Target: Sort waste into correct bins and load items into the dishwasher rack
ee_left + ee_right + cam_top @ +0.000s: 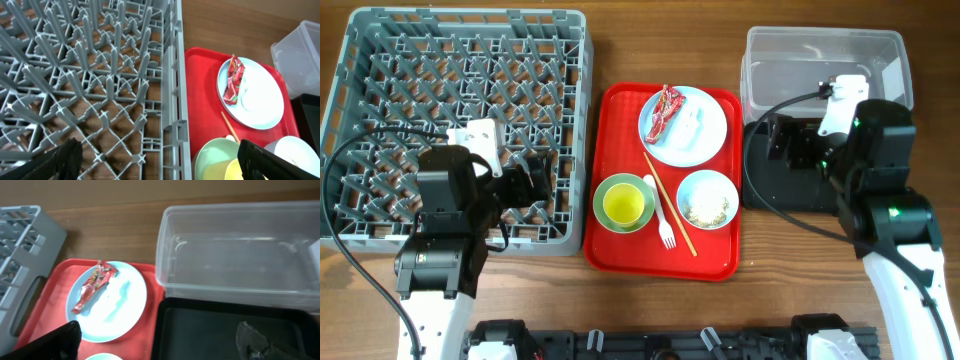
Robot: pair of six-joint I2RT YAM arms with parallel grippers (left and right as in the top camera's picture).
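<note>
Brown wood-grain surface [620, 50], seen from overhead, carrying four things in a row. At left, large grey-blue dishwasher rack [440, 70], with wood showing through its open lattice. Just beside its right wall, red tray [620, 140], near the middle. At right, clear tub [790, 60] toward the far edge and shallow black tray [200, 330] close against its near side, both just beside the red tray.
</note>
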